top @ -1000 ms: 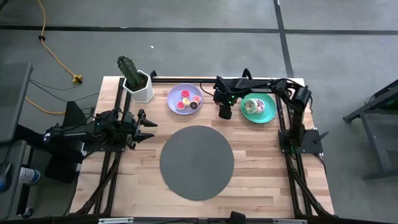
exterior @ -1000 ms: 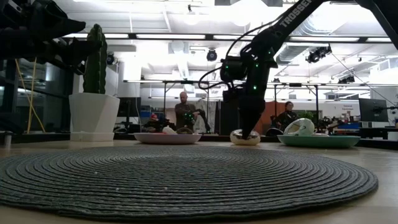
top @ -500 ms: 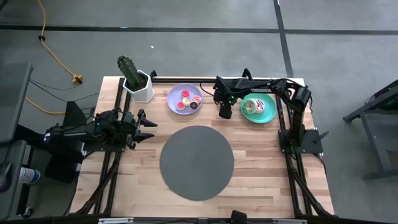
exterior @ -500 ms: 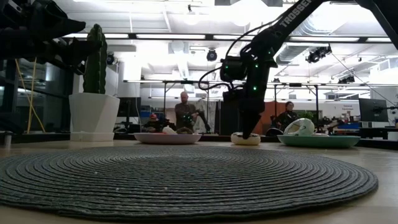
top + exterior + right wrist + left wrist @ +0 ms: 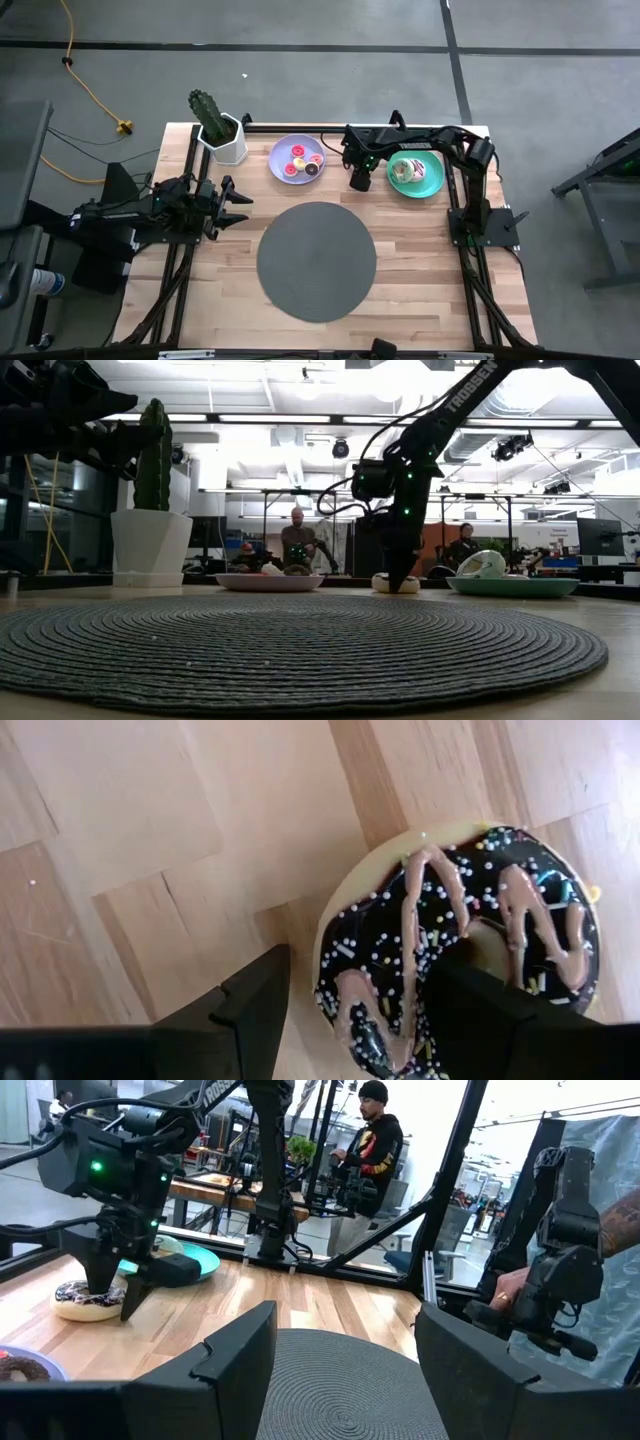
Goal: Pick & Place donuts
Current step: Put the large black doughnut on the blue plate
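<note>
Right pincer point(image 5: 350, 1020) at chocolate-iced sprinkled ring donut point(image 5: 470, 950).
Fingers standing apart, straddling the donut's rim, donut lying on wooden bench point(image 5: 420, 260), not lifted; left pincer point(image 5: 240, 197) waiting open.

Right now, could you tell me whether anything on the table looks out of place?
One chocolate donut lies on the bare table between the lavender plate and teal plate, on neither. The right end effector is open around it.

Overhead, table-level and two wrist views, all but the right wrist view sharing the mat point(image 5: 316, 260).
</note>
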Action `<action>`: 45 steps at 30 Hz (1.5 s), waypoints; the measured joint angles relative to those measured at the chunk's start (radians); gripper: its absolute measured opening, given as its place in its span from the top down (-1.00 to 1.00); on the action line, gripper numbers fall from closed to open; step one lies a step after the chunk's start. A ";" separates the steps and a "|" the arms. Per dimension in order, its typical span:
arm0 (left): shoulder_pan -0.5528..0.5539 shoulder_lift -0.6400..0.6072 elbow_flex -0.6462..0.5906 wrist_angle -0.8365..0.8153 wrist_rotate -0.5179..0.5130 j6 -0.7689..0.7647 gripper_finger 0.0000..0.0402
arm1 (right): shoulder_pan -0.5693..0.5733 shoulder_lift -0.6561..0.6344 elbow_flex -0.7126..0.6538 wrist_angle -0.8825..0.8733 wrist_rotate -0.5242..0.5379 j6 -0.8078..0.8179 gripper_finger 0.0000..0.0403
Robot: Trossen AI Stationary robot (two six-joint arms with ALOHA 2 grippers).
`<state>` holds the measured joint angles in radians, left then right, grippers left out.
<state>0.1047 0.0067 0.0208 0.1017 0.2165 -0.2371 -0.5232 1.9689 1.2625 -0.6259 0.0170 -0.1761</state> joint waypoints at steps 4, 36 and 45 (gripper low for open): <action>0.000 0.000 0.000 0.000 0.000 0.000 -0.14 | 0.000 0.001 0.000 -0.002 0.000 0.016 0.02; 0.000 0.000 0.000 0.000 0.000 0.000 -0.14 | -0.012 -0.216 -0.002 -0.219 0.049 0.238 0.36; 0.000 0.000 0.000 0.000 0.000 0.000 -0.14 | -0.060 -0.324 -0.001 -0.385 0.052 0.444 0.36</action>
<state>0.1047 0.0067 0.0208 0.1017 0.2165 -0.2371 -0.5828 1.6450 1.2613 -1.0112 0.0692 0.2676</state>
